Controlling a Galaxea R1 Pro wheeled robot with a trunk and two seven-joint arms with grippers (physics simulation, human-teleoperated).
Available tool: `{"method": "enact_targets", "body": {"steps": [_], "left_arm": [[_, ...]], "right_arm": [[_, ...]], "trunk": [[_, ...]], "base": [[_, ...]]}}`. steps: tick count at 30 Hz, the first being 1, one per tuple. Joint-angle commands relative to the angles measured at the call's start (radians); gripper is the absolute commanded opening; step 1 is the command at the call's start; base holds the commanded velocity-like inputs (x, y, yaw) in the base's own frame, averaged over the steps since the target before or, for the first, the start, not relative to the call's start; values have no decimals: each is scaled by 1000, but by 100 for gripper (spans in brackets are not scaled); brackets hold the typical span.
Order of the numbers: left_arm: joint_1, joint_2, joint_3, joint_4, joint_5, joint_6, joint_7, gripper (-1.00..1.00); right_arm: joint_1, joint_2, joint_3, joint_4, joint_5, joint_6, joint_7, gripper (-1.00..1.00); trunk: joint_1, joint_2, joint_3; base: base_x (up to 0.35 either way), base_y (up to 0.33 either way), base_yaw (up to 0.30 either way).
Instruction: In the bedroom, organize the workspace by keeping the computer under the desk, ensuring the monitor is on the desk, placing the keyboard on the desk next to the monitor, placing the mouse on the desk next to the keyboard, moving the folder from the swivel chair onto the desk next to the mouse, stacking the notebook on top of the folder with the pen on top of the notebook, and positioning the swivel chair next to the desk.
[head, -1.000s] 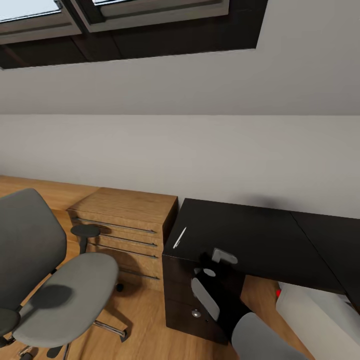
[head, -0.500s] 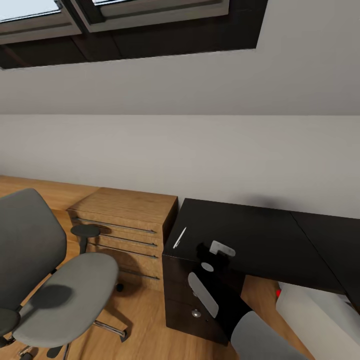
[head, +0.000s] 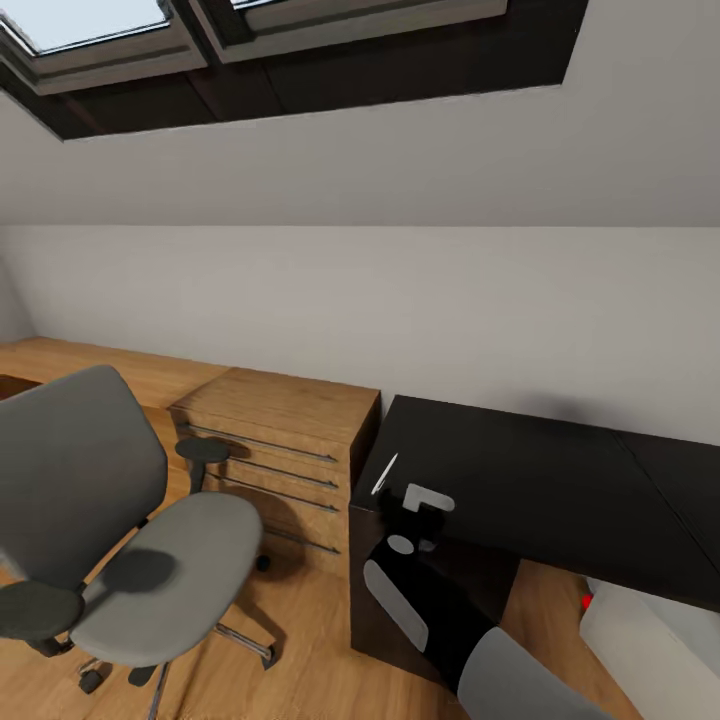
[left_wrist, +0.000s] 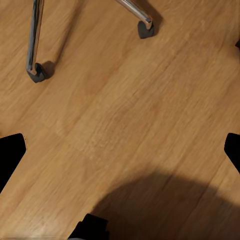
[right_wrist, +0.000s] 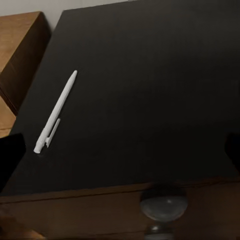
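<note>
A thin white pen (head: 385, 474) lies near the left end of the glossy black desk (head: 540, 480). In the right wrist view the pen (right_wrist: 56, 112) lies at an angle on the desk top (right_wrist: 150, 75), a little ahead and to one side of my right gripper (right_wrist: 120, 157). That gripper is open with nothing between its fingers. The grey swivel chair (head: 170, 560) stands left of the desk, its seat bare. My left gripper (left_wrist: 120, 152) hangs open over the wooden floor by the chair's casters (left_wrist: 37, 72). The monitor, keyboard, mouse, folder and notebook are out of view.
A light wooden drawer cabinet (head: 280, 410) stands between chair and desk against the white wall. A white object (head: 650, 640) with a red spot sits below the desk top at the right; I cannot tell what it is. Skylights run overhead.
The head camera has turned left, shifting the whole picture right. My right gripper has moved over the desk end, closer to the pen.
</note>
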Motion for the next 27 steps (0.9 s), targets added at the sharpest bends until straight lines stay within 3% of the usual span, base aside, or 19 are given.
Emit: {"method": "enact_targets", "body": {"steps": [1, 15, 25, 27], "left_arm": [[-1, 1, -8, 0, 8, -5, 6, 100], [-1, 1, -8, 0, 8, -5, 6, 100], [-1, 1, -8, 0, 7, -6, 6, 100], [-1, -11, -9, 0, 9, -17, 6, 100]], "right_arm": [[-1, 0, 2, 0, -6, -3, -5, 100], [-1, 0, 3, 3, -5, -3, -3, 100], [-1, 0, 2, 14, -5, -3, 7, 100], [-13, 0, 2, 26, 7, 9, 11, 100]], "trunk": [[0, -1, -2], [0, -1, -18], [0, -1, -25], [0, -1, -25]], "base": [[0, 0, 215], [4, 0, 177], [232, 0, 72], [0, 0, 0]]}}
